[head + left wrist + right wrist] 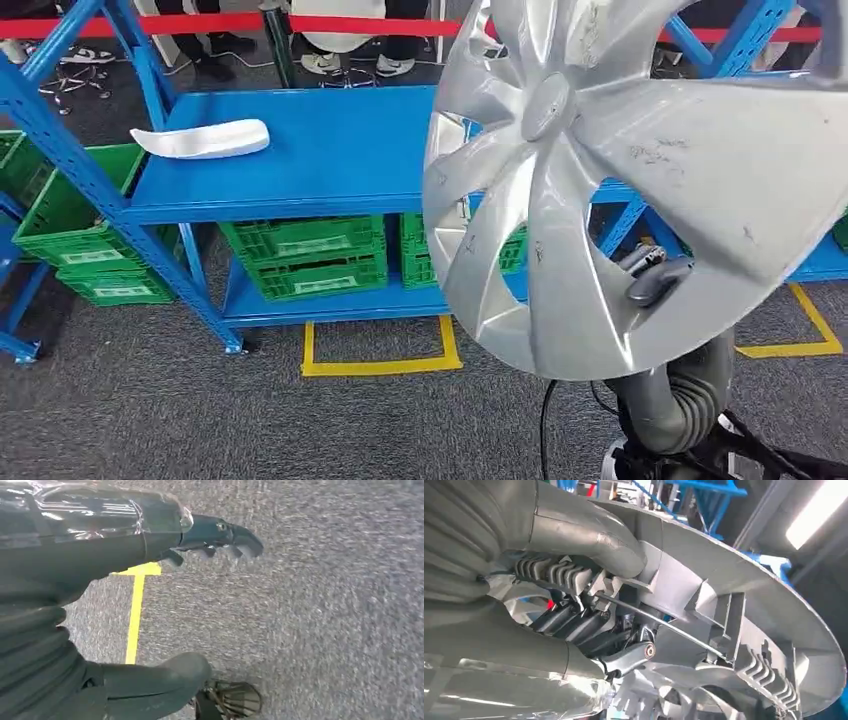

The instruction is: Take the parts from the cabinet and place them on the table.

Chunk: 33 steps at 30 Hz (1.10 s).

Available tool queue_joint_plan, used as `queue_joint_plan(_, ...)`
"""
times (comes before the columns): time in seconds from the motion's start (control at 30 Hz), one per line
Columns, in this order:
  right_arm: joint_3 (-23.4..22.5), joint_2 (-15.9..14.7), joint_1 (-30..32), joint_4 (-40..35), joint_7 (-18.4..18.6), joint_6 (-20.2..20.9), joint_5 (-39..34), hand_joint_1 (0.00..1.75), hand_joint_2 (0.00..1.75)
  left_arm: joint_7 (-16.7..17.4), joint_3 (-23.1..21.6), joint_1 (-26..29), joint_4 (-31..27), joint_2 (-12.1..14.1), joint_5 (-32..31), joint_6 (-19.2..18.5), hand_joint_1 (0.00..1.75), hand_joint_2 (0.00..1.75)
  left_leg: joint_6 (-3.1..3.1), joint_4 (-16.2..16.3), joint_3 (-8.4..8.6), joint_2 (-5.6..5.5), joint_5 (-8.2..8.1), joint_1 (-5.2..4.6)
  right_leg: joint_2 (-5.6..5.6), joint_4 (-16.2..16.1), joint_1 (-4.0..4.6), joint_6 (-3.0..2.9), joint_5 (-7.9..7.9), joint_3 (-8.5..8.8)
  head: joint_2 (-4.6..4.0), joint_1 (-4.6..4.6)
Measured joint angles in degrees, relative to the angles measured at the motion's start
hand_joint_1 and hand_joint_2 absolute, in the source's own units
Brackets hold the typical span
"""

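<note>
Hubcap: silver plastic wheel cover, held up in front of the blue shelving rack, above the floor; spokes facing the head camera.
Right hand: gripped the hubcap at its lower rim from the back side; thumb clamped over the inner rim, darker fingers curled behind the clips and wire retaining ring. In the head view a fingertip hooked over the front edge near the rim.
Why held so: grip at the rim probably because the ribbed back edge gave the fingers something to catch; the face is smooth and curved.
Left hand: hung over the grey carpet, held nothing, fingers extended and slightly curled, apart.
Hubcap look: swept spokes, round centre cap, scuffs and small dark marks on the face; moulded ribs and clips on the back.
Remaining part: white curved trim piece lay on the rack's top shelf, far to the left of the hubcap.
Rack surroundings: green crates on the lower shelf, yellow floor tape in front of the rack.
Worktop: not visible, so placement not yet done.
Risk: single-edge grip on a wide, light disc; it could pivot or slip in transit.
</note>
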Motion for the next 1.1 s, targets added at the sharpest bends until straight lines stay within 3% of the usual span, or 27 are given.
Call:
queue_joint_plan(0.07, -0.20, -0.13, 0.00, 0.00, 0.63, -0.20, 0.72, 1.75, 1.75, -0.31, 0.11, -0.02, -0.02, -0.22, -0.22, -0.02, 0.00, 1.75, 0.60, 0.01, -1.15, 0.04, 0.93, -0.04, 0.07, 6.73, -0.09, 0.54, -6.70, -1.64, 0.00, 0.76)
queue_joint_plan(0.1, -0.20, -0.13, 0.09, 0.02, 0.76, -0.37, 0.96, 1.75, 1.75, -0.28, 0.09, 0.01, -0.02, -0.39, -0.41, -0.07, 0.00, 1.75, 0.67, 0.07, -1.70, 0.03, 1.46, -0.12, 0.07, 11.06, -0.09, 0.69, -9.15, -2.62, 0.00, 0.98)
queue_joint_plan(0.13, -0.20, -0.13, 0.13, 0.02, 0.78, -0.53, 1.24, 1.75, 1.75, -0.22, 0.09, 0.08, -0.02, -0.61, -0.70, -0.09, 0.00, 1.75, 0.71, 0.12, -2.41, 0.02, 1.98, -0.20, 0.10, 14.51, -0.09, 0.74, -9.96, -3.28, 0.00, 1.20)
queue_joint_plan(0.17, -0.20, -0.13, 0.13, 0.04, 0.78, -0.72, 1.40, 1.75, 1.75, -0.11, 0.09, 0.16, -0.02, -0.74, -0.87, -0.09, 0.00, 1.75, 0.68, 0.15, -3.07, 0.01, 2.51, -0.33, 0.14, 15.69, -0.09, 0.66, -8.98, -3.03, 0.00, 1.53)
queue_joint_plan(0.2, -0.20, -0.13, 0.14, 0.04, 0.78, -1.00, 1.53, 1.75, 1.75, -0.02, 0.11, 0.27, 0.00, -0.94, -1.05, -0.09, 0.00, 1.75, 0.62, 0.17, -3.65, 0.03, 2.90, -0.44, 0.16, 14.68, -0.06, 0.48, -7.01, -1.76, 0.00, 1.70)
queue_joint_plan(0.27, -0.22, -0.11, 0.13, 0.04, 0.76, -1.35, 1.70, 1.75, 1.75, 0.04, 0.11, 0.29, 0.00, -1.18, -1.27, -0.09, 0.00, 1.75, 0.47, 0.19, -4.28, 0.02, 3.49, -0.66, 0.22, 6.49, 0.09, -0.39, -3.30, 3.81, 0.00, 2.23)
queue_joint_plan(0.3, -0.26, -0.11, 0.12, 0.02, 0.76, -1.53, 1.72, 1.75, 1.75, 0.04, 0.11, 0.28, 0.00, -1.36, -1.36, -0.09, 0.00, 1.75, 0.33, 0.19, -4.30, 0.05, 3.67, -0.62, 0.35, 1.10, 0.38, -1.16, -2.66, 7.30, 0.00, 2.43)
queue_joint_plan(0.33, -0.28, -0.09, 0.11, 0.00, 0.72, -1.62, 1.77, 1.75, 1.75, 0.04, 0.11, 0.25, 0.00, -1.51, -1.42, -0.09, 0.00, 1.75, 0.07, 0.38, -4.48, 0.12, 3.82, -1.03, 0.27, -2.67, 0.69, -1.77, -3.07, 9.71, 0.00, 2.54)
queue_joint_plan(0.43, -0.28, -0.09, 0.13, 0.00, 0.43, -1.79, 1.81, 1.75, 1.75, 0.07, 0.11, 0.27, 0.00, -1.46, -1.53, -0.09, 0.00, 1.75, -1.00, 0.28, -4.82, 0.57, 4.59, -0.90, 0.23, -3.84, 0.80, -1.97, -3.37, 9.76, 0.00, 2.67)
queue_joint_plan(0.47, -0.28, -0.09, 0.12, 0.00, 0.21, -1.79, 1.77, 1.75, 1.75, 0.04, 0.11, 0.25, 0.00, -1.46, -1.60, -0.09, 0.00, 1.75, -1.26, 0.46, -5.09, 0.63, 4.59, -1.20, 0.15, -5.30, 0.37, -2.15, -3.28, 10.00, 0.00, 2.67)
queue_joint_plan(0.5, -0.24, -0.07, 0.18, 0.00, 0.08, -1.79, 1.70, 1.75, 1.75, 0.02, 0.11, 0.24, 0.00, -1.46, -1.68, -0.09, 0.00, 1.75, -1.55, 1.51, -5.71, 0.46, 3.28, -1.04, -0.15, -5.43, 0.14, -2.41, -2.90, 9.99, 0.00, 2.23)
queue_joint_plan(0.53, -0.26, -0.07, 0.19, 0.00, 0.00, -1.81, 1.66, 1.75, 1.75, 0.00, 0.11, 0.24, 0.00, -1.46, -1.79, -0.09, 0.00, 1.75, -1.93, 4.48, -6.94, 0.20, 0.83, -0.88, -0.11, -5.46, 0.11, -2.74, -2.69, 9.66, 0.00, 1.57)
queue_joint_plan(0.6, -0.22, -0.07, 0.27, 0.04, -0.09, -2.05, 2.05, 1.75, 1.75, 0.00, 0.11, 0.31, 0.04, -1.55, -1.88, -0.09, 0.00, 1.75, -2.42, 13.61, -10.63, -0.02, -3.89, -0.59, -0.17, -5.12, 0.25, -2.88, -2.59, 9.06, 0.00, 0.57)
queue_joint_plan(0.63, -0.20, -0.07, 0.29, 0.06, -0.09, -2.40, 2.77, 1.75, 1.75, 0.04, 0.11, 0.34, 0.07, -1.55, -1.88, -0.09, 0.00, 1.75, -2.60, 17.19, -12.07, -0.02, -5.12, -0.49, -0.20, -4.88, 0.32, -2.90, -2.54, 8.78, 0.00, 0.35)
queue_joint_plan(0.67, -0.17, -0.04, 0.35, 0.07, -0.09, -2.56, 3.34, 1.75, 1.75, 0.07, 0.11, 0.36, 0.07, -1.53, -1.95, -0.09, 0.00, 1.75, -2.70, 18.57, -12.46, 0.00, -4.91, -0.46, -0.23, -4.56, 0.35, -2.89, -2.54, 8.48, 0.00, 0.22)
queue_joint_plan(0.7, -0.15, -0.04, 0.38, 0.07, -0.09, -2.58, 3.71, 1.75, 1.75, 0.11, 0.11, 0.37, 0.07, -1.51, -1.97, -0.09, 0.00, 1.75, -2.72, 17.09, -11.38, 0.03, -3.30, -0.46, -0.23, -4.25, 0.35, -2.86, -2.56, 8.33, 0.00, 0.11)
queue_joint_plan(0.73, -0.15, -0.04, 0.38, 0.07, -0.09, -2.58, 3.87, 1.75, 1.75, 0.13, 0.11, 0.37, 0.07, -1.51, -1.97, -0.09, 0.00, 1.75, -2.65, 13.57, -9.31, 0.09, -1.06, -0.46, -0.23, -3.98, 0.34, -2.74, -2.66, 8.28, 0.00, -0.02)
queue_joint_plan(0.77, -0.15, 0.02, 0.38, 0.07, -0.09, -2.69, 3.95, 1.75, 1.75, 0.13, 0.11, 0.35, 0.07, -1.46, -1.99, -0.09, 0.00, 1.75, -2.54, 8.23, -6.33, 0.14, 1.55, -0.46, -0.22, -3.66, 0.33, -2.60, -2.82, 8.29, 0.00, -0.13)
queue_joint_plan(0.8, -0.15, 0.11, 0.37, 0.07, -0.09, -2.71, 4.08, 1.75, 1.75, 0.13, 0.11, 0.34, 0.07, -1.46, -2.01, -0.09, 0.00, 1.75, -2.27, 3.61, -3.90, 0.35, 2.85, -0.47, -0.26, -3.32, 0.35, -2.35, -3.09, 8.22, 0.00, -0.26)
queue_joint_plan(0.83, -0.13, 0.13, 0.35, 0.07, -0.09, -2.71, 4.17, 1.75, 1.75, 0.15, 0.11, 0.34, 0.07, -1.49, -2.01, -0.09, 0.00, 1.75, -1.92, 2.46, -3.03, 2.95, 1.89, -1.25, -0.58, -2.95, 0.87, -2.12, -3.28, 8.02, 0.00, -0.50)
queue_joint_plan(0.87, -0.13, 0.18, 0.35, 0.04, -0.07, -2.88, 4.71, 1.75, 1.75, 0.22, 0.11, 0.18, 0.07, -1.46, -2.03, -0.09, 0.00, 1.75, -1.28, 2.37, -3.29, 2.94, 2.15, -1.19, -0.61, -2.80, 0.90, -2.00, -3.23, 7.78, 0.00, -0.66)
queue_joint_plan(0.93, -0.13, 0.17, 0.34, 0.04, 0.26, -3.26, 5.79, 1.75, 1.75, 0.33, 0.11, 0.08, 0.07, -1.51, -2.05, -0.09, 0.00, 1.75, -0.73, 1.90, -3.71, 2.11, 1.81, -1.11, -1.29, -2.60, 0.89, -1.73, -3.15, 7.52, 0.00, -0.52)
queue_joint_plan(0.97, -0.09, 0.20, 0.32, 0.02, 0.70, -3.34, 6.25, 1.75, 1.75, 0.37, 0.11, 0.16, 0.07, -1.53, -2.07, -0.09, 0.00, 1.75, -0.34, 1.54, -3.77, 1.67, 2.06, -0.87, -1.67, -2.55, 0.93, -1.43, -3.31, 7.52, 0.00, -0.41)
queue_joint_plan(1.0, -0.09, 0.20, 0.27, 0.02, 0.85, -3.41, 6.56, 1.75, 1.75, 0.37, 0.11, 0.21, 0.07, -1.68, -2.16, -0.09, 0.00, 1.75, 0.03, 1.37, -3.73, 1.31, 2.31, -0.57, -1.22, -2.02, 0.82, -0.97, -4.21, 7.27, 0.00, -0.42)
queue_joint_plan(1.03, -0.07, 0.17, 0.22, 0.02, 1.11, -3.43, 6.90, 1.75, 1.75, 0.37, 0.11, 0.17, 0.04, -1.62, -2.21, -0.07, 0.00, 1.75, 0.38, 1.37, -3.98, 0.85, 2.52, -0.52, -0.37, 0.35, 0.66, -0.59, -6.13, 6.27, 0.00, 0.04)
queue_joint_plan(1.1, 0.04, 0.17, 0.19, 0.02, 1.40, -3.50, 7.84, 1.75, 1.75, 0.46, 0.13, 0.18, 0.02, -1.60, -2.25, -0.04, 0.00, 1.75, 0.71, 1.39, -4.44, 0.09, 2.75, -0.56, 0.08, 9.24, 0.34, -0.16, -10.71, 2.38, 0.00, 0.92)
